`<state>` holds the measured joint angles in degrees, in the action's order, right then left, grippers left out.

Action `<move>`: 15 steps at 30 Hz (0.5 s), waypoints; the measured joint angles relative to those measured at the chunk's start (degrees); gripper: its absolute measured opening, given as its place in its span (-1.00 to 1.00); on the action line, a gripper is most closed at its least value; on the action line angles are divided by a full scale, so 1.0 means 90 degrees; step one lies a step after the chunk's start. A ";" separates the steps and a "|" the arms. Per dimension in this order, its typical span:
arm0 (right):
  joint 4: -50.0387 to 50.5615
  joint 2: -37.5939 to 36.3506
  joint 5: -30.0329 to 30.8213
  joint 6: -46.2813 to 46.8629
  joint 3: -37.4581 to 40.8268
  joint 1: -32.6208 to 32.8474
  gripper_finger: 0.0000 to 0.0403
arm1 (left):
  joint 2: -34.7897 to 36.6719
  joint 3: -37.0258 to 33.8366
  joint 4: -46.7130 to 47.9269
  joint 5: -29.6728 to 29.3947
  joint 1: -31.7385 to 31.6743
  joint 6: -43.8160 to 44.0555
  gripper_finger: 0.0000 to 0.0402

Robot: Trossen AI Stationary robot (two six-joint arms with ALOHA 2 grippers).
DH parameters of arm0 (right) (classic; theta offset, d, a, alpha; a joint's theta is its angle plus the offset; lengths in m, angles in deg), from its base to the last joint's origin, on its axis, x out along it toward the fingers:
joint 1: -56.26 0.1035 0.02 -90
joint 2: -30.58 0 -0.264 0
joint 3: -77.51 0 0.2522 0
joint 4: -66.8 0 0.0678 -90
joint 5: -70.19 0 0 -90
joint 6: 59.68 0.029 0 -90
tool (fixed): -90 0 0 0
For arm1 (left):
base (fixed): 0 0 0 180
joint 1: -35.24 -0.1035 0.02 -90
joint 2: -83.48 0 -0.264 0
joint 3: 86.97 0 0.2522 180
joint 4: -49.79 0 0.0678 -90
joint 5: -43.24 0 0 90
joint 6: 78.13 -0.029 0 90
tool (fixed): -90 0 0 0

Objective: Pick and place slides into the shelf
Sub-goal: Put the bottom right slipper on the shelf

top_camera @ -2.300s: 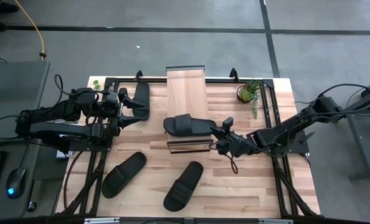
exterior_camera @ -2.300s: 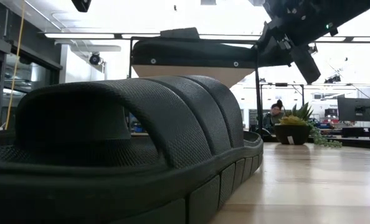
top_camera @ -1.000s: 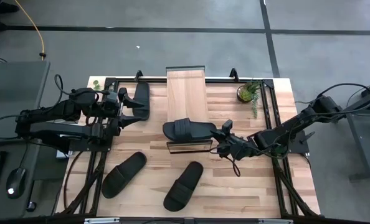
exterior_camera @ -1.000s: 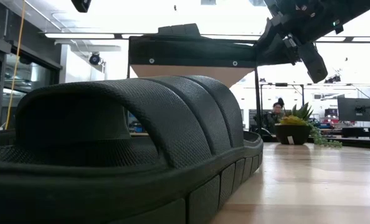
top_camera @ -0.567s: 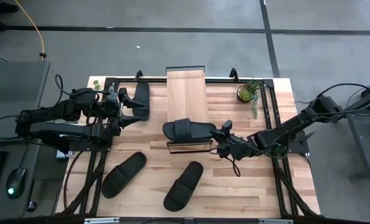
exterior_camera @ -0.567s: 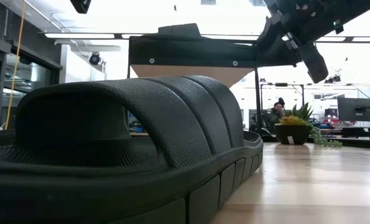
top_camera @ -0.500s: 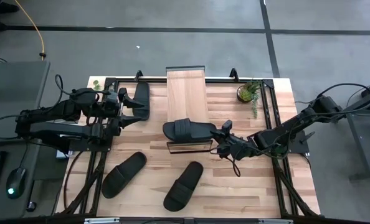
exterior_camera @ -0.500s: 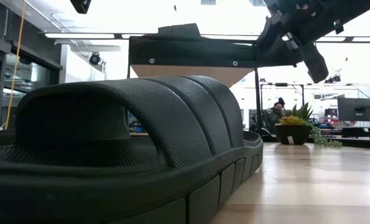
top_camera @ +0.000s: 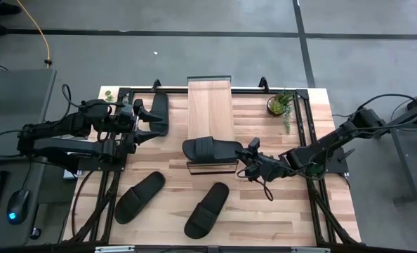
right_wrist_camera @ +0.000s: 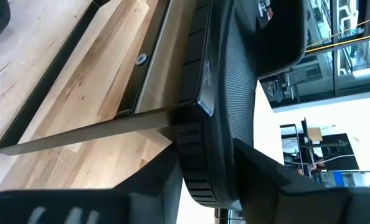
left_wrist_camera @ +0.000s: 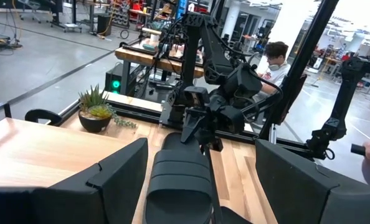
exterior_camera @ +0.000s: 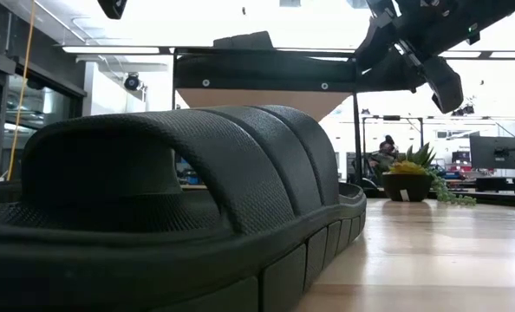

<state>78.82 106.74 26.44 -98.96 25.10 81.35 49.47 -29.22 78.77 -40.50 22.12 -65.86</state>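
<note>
Black matte rubber slide w/ wide ribbed strap (top_camera: 210, 148) lies crosswise on near end of long light-wood shelf plank on thin black frame (top_camera: 210, 105), one end overhanging toward right gripper (top_camera: 250, 162). R wrist view: dark fingers (right_wrist_camera: 154, 186) either side of that sole's edge, apart, not pinching it. Left gripper (top_camera: 140, 116) over table's far-left area, jaws wide, well above a second black slide (top_camera: 159, 112) there. Two more black slides on slatted tabletop (top_camera: 265, 204), near side: one left (top_camera: 139, 197), one centre (top_camera: 207, 209). Potted plant (top_camera: 279, 104) at far-right.
</note>
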 joint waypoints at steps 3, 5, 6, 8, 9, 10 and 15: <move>0.0000 0.0000 0.0132 -0.0001 0.0000 0.0051 -0.25 | 0.0002 0.0000 -0.0002 -0.0029 0.0000 0.0000 0.38; 0.0000 0.0000 0.0233 0.0000 -0.0002 0.0081 -0.17 | -0.0001 0.0000 0.0000 -0.0099 0.0000 -0.0002 0.38; 0.0004 0.0000 0.0318 0.0002 -0.0002 0.0100 -0.13 | 0.0002 -0.0001 -0.0001 -0.0107 0.0000 0.0001 0.38; 0.0074 0.0008 0.0426 -0.0011 0.0000 0.0149 -0.07 | 0.0001 0.0000 0.0000 -0.0109 -0.0001 0.0000 0.38; 0.0067 0.0010 0.0510 -0.0010 0.0000 0.0171 -0.05 | 0.0002 0.0000 0.0000 -0.0109 -0.0002 0.0000 0.38; 0.0045 0.0007 0.0599 -0.0008 0.0000 0.0195 -0.04 | -0.0001 0.0000 0.0000 -0.0109 -0.0002 0.0000 0.38; 0.0043 0.0007 0.1170 -0.0010 0.0000 0.0327 0.02 | 0.0002 0.0000 0.0088 -0.0109 -0.0002 -0.0002 0.38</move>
<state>79.21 106.81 36.97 -99.05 25.10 84.29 49.48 -29.22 79.56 -41.48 22.10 -65.87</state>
